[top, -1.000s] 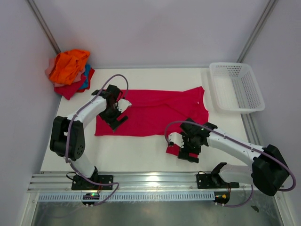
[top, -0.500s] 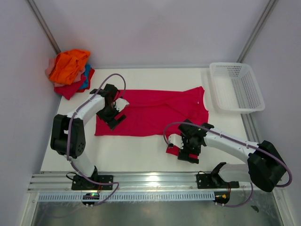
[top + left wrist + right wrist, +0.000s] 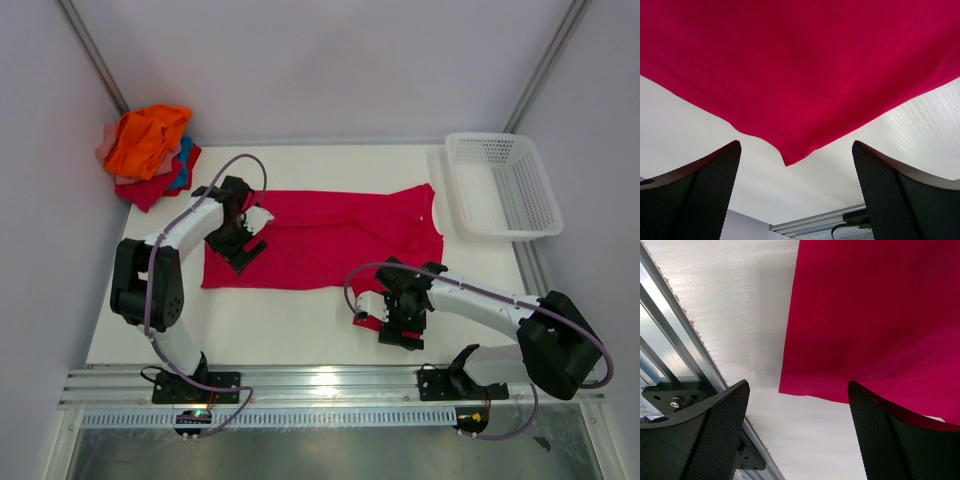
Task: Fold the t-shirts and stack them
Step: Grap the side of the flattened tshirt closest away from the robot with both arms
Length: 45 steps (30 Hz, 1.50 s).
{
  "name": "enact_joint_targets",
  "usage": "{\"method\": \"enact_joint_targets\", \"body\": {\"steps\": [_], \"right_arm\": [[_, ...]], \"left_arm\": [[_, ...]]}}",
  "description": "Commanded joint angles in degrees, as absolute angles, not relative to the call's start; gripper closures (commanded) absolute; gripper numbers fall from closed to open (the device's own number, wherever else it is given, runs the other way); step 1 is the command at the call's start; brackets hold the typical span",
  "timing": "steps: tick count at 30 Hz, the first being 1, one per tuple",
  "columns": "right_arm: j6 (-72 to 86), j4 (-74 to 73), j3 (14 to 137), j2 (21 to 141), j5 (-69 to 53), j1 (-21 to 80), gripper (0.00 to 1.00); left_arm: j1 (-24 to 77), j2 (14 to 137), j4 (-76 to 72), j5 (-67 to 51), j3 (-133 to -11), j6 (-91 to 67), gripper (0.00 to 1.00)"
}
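- Far left corner: a crumpled pile of t-shirts (image 3: 148, 150), bright orange on top, with red, blue and pale pink showing underneath.
- The left gripper (image 3: 240, 242) hangs over the left end of the crimson shirt (image 3: 330, 235). From overhead you can't read its jaws. Its wrist view shows them spread wide and gripping nothing, with a pointed, hemmed corner of smooth knit ahead of the dimpled black fingers (image 3: 695, 195).
- The crimson shirt itself lies flat and roughly rectangular in the middle of the white table (image 3: 290, 325).
- The right gripper (image 3: 403, 322) is over the shirt's near right flap. Its wrist camera shows a squared, stitched hem, jaws wide apart and empty.
- Far right: a white plastic mesh basket (image 3: 500, 185).
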<state>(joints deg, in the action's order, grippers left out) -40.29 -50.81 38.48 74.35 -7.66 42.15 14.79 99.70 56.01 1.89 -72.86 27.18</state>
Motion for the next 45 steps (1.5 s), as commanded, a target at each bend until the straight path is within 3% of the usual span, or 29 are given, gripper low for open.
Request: {"method": "enact_joint_targets", "body": {"steps": [1, 11, 24, 45], "right_arm": [[-40.96, -51.24, 38.41, 74.79, -8.70, 42.63, 0.17], [-41.13, -51.33, 38.41, 75.50, -9.14, 42.63, 0.17], [-41.31, -51.68, 38.67, 75.76, -9.32, 42.63, 0.17], [-41.57, -52.47, 39.11, 75.76, -9.49, 42.63, 0.17]], "left_arm": [[14.06, 99.67, 57.21, 0.62, -75.14, 28.72, 0.07], [12.04, 90.71, 62.40, -2.63, -66.45, 49.73, 0.12], [11.95, 89.47, 62.84, -5.80, -62.23, 53.35, 0.17], [11.87, 97.20, 56.78, -4.31, -61.26, 48.17, 0.30]]}}
